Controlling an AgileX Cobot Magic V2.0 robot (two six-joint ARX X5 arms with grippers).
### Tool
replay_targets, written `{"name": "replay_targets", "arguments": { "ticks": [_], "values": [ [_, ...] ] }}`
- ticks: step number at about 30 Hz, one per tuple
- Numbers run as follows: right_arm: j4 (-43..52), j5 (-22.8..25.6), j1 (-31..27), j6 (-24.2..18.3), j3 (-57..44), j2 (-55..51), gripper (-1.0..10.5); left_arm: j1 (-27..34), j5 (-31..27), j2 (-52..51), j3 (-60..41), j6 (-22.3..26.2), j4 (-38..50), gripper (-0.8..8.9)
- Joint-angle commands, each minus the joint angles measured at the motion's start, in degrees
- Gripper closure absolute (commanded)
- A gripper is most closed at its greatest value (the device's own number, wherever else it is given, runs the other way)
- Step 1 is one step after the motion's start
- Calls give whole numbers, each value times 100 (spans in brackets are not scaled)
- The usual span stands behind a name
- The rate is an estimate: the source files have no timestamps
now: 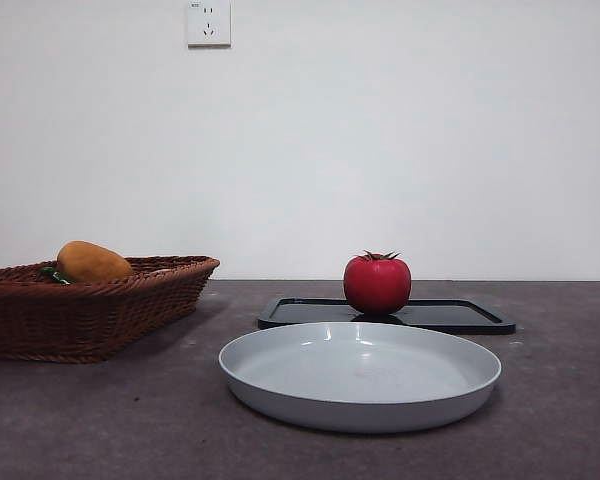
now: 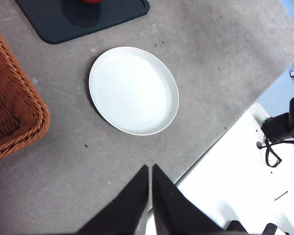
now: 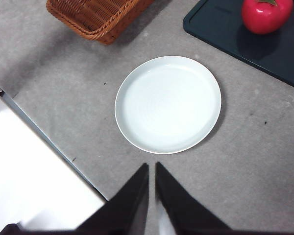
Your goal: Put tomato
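The glossy red tomato [image 1: 377, 284] with a dark green stem stands on a flat black tray [image 1: 450, 316] behind the plate; the right wrist view shows the tomato [image 3: 266, 14] too, and only its lower rim [image 2: 90, 1] peeks into the left wrist view. In front of the tray lies an empty pale grey plate [image 1: 360, 373]. My left gripper [image 2: 150, 170] hovers shut high over the table's near edge, well short of the plate [image 2: 133, 90]. The right gripper [image 3: 151, 167] hangs shut likewise, with the plate [image 3: 168, 103] beyond it. Neither arm appears in the front view.
A brown wicker basket [image 1: 80, 310] at the left holds an orange-brown oval fruit [image 1: 93, 262]. The basket's corner [image 3: 95, 14] lies beyond the plate in the right wrist view. The table's front edge [image 2: 210, 147] runs close under both grippers.
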Motion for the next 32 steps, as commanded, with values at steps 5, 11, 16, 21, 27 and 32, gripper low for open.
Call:
{"name": "replay_targets", "arguments": {
  "ticks": [5,11,16,21,27,32],
  "values": [
    [46,-2,31,37,50,44,933,-15,33,31,107,87,37,804],
    [44,-2,31,37,50,44,933,149,-52,-221,90,752,964,805],
    [44,-2,31,37,50,44,933,640,-55,-914,-459,815,3471,805],
    [44,-2,31,37,50,44,933,1226,-599,-1860,-1727,811,5296,805],
    [44,-2,31,37,50,44,933,1563,-1952,-3060,-3407,614,6107,805],
    [44,-4,31,37,50,44,933,1600,-2846,-3838,-4446,319,6113,805]
  ]
}}
